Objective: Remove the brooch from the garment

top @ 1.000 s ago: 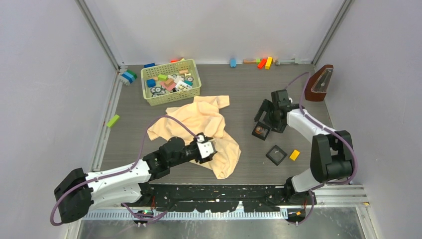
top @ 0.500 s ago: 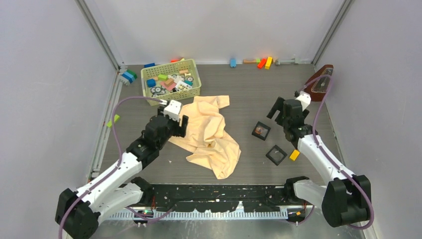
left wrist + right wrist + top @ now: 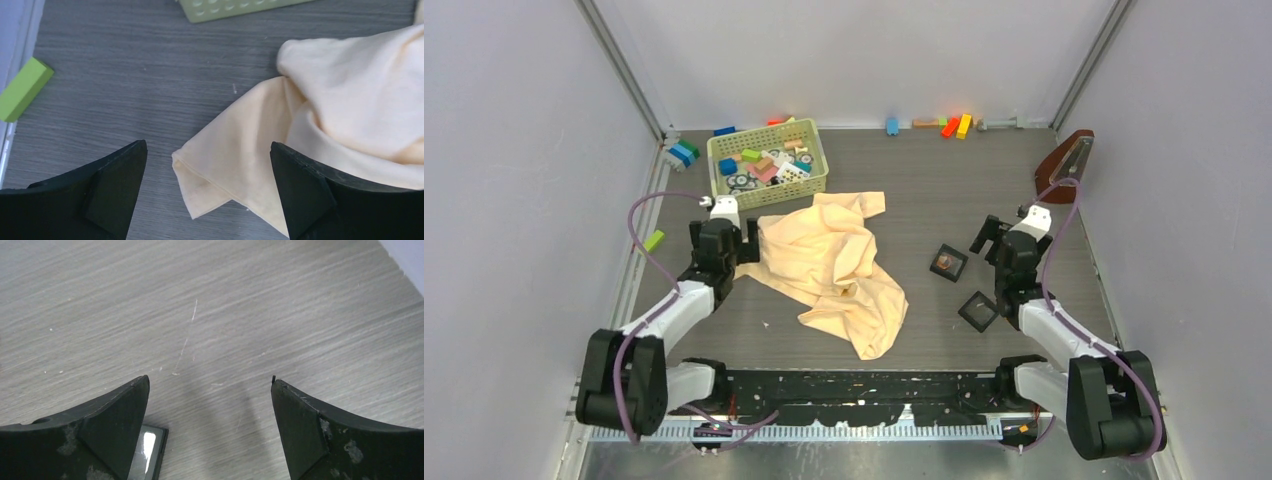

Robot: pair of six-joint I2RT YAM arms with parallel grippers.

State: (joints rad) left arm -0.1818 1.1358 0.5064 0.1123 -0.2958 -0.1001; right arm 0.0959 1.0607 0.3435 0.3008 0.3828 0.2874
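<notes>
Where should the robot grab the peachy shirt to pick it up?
Probably best is the loose folded corner of the shirt. It sticks out flat on the table, right in front of the open left hand. Come in low from the left and pinch the doubled edge.

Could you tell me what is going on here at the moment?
A peach garment lies crumpled mid-table, and neither arm holds anything. The left claw hangs open over the garment's left corner. The right claw hangs open over bare table by two small black trays. I can spot what looks like the brooch in one of the trays.
</notes>
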